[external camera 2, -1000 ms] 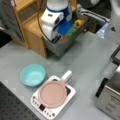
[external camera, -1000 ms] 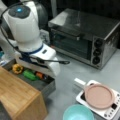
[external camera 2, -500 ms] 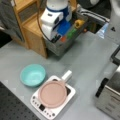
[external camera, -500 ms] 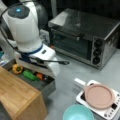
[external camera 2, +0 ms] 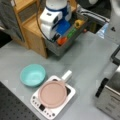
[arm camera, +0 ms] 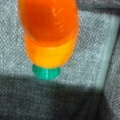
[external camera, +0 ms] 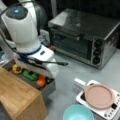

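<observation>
tool: hidden under the arm, down in the gray bin, cannot tell if open | nearest: orange carrot toy lying in bin, green end showing | risk: round toy may roll or slip, tool may bump bin wall

Tray sits just beside wooden block, holding three toy items; arm's wrist over tray, gripper hidden. Oven toward a front view's top right. Pan on hotplate; bowl just beside it
</observation>
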You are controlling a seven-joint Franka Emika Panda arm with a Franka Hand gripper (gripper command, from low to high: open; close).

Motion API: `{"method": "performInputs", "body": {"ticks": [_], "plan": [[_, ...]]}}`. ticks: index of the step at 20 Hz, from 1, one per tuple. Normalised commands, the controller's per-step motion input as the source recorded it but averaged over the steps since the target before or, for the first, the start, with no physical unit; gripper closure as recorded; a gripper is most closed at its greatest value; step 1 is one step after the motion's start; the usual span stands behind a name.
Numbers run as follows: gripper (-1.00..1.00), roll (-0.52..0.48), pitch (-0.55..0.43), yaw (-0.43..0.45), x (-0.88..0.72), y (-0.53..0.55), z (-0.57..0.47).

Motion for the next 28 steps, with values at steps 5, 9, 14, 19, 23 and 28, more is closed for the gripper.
{"method": "performInputs", "body": {"ticks": [5,9,14,19,23,28], "plan": [[-1.0,0.148,-0.102,-0.19,-0.09,0.06,-0.05],[-1.0,0.167,-0.086,-0.347,-0.12,0.14,-0.06],[-1.0,0.154,-0.056,-0.525,-0.12,0.18,-0.03],[-1.0,0.132,-0.113,-0.697,-0.02,0.32,0.08],[-1.0,0.113,-0.141,-0.626,0.1,0.42,0.12],[-1.0,0.153,-0.063,-0.595,0.23,0.38,0.1]]}}
